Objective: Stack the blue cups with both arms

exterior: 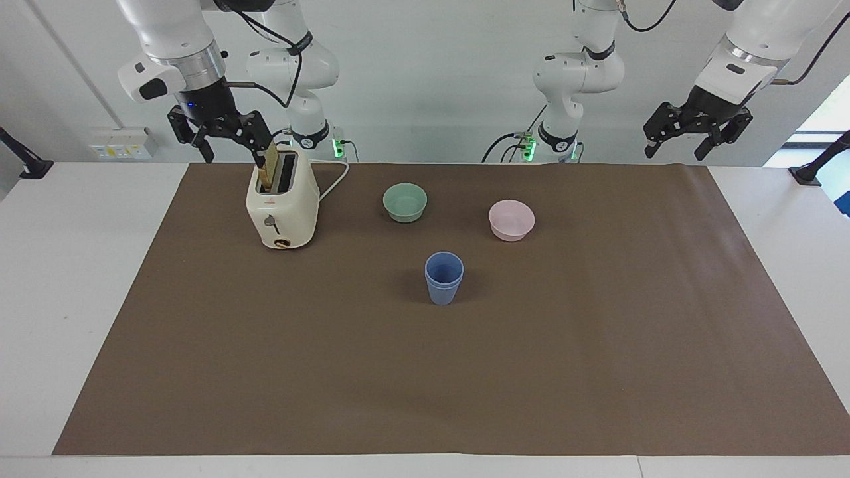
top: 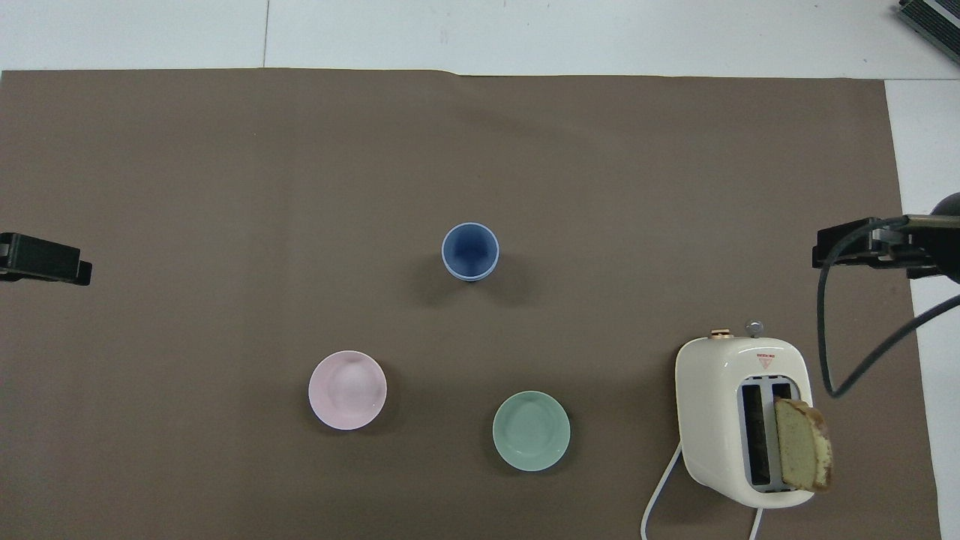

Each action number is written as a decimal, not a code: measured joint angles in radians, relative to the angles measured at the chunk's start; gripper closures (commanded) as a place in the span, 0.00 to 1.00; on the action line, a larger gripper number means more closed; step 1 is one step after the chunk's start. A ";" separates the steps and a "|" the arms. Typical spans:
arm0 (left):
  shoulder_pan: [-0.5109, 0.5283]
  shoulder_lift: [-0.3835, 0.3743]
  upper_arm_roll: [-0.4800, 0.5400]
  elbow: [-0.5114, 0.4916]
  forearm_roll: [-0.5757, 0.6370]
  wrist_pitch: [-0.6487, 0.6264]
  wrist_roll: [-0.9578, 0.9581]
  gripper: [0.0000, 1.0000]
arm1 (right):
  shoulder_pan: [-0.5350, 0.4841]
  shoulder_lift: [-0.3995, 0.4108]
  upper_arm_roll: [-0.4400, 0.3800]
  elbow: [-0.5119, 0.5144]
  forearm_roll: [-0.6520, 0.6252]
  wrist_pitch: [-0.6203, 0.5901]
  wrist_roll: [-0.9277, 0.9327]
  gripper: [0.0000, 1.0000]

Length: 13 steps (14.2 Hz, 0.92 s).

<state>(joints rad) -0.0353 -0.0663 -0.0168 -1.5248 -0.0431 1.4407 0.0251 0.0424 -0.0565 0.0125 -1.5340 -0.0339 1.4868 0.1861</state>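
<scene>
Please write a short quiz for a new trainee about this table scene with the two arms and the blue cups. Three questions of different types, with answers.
1. True or false: the blue cups stand nested, one inside the other.
2. Which bowl lies nearer to the toaster? A) pink bowl B) green bowl
3. Fill in: the right gripper is raised beside the ____; the left gripper waits raised at its own end.

Key: 1 true; 2 B; 3 toaster.

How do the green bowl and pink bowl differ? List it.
Colour: the green bowl is pale green, the pink bowl pale pink. Place: the green bowl sits nearer the robots and closer to the toaster; the pink bowl sits toward the left arm's end. Both stand upright and look empty.
</scene>
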 measured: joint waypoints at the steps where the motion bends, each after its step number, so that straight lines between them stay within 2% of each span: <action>1: 0.000 0.000 0.000 0.000 0.000 0.000 0.000 0.00 | 0.000 0.004 0.001 0.020 -0.005 -0.024 0.000 0.00; 13: 0.000 0.000 0.000 0.000 0.000 0.000 0.000 0.00 | 0.002 0.033 0.005 0.055 0.006 -0.049 -0.020 0.00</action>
<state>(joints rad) -0.0353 -0.0663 -0.0168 -1.5248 -0.0431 1.4402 0.0250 0.0445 -0.0239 0.0171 -1.4792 -0.0284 1.4379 0.1657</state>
